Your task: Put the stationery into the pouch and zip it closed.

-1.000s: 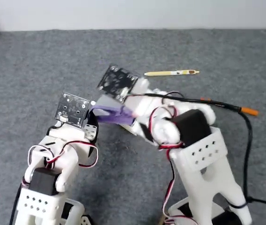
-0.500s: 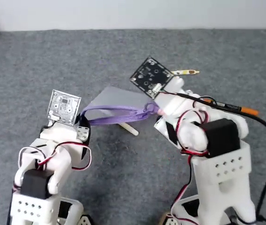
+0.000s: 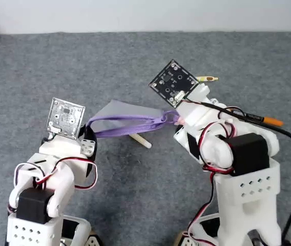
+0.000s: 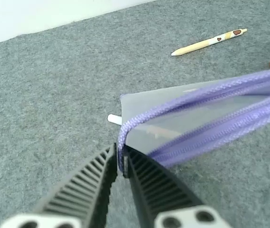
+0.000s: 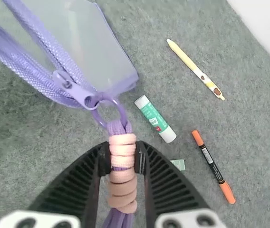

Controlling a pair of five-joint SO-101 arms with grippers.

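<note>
The pouch (image 3: 121, 114), pale purple and see-through, is stretched across the grey desk (image 3: 135, 56) between the two arms. The left fingers (image 4: 113, 159) are pressed together on the pouch's end, pinching the purple zip edge right at its corner. The right fingers (image 5: 142, 161) pinch the pink pull (image 5: 121, 164) at the far end; the pull hangs from a purple ring on the slider (image 5: 71, 86), which sits at that end of the zip. In the left wrist view the two zip rows run apart from each other along the pouch (image 4: 182, 111), so the mouth is open.

A glue stick (image 5: 155, 118), white with a green label, lies on the desk just beside the pouch's corner; from above, one end of another, pale stick (image 3: 141, 140) juts out from under the pouch's lower edge. A yellow pen (image 5: 195, 70) lies farther out, well apart from the pouch, and in the high view it is partly hidden behind the right arm's camera board. An orange marker (image 5: 212, 164) lies near the glue stick, not touching it, with a small green scrap (image 5: 177, 164) between them
</note>
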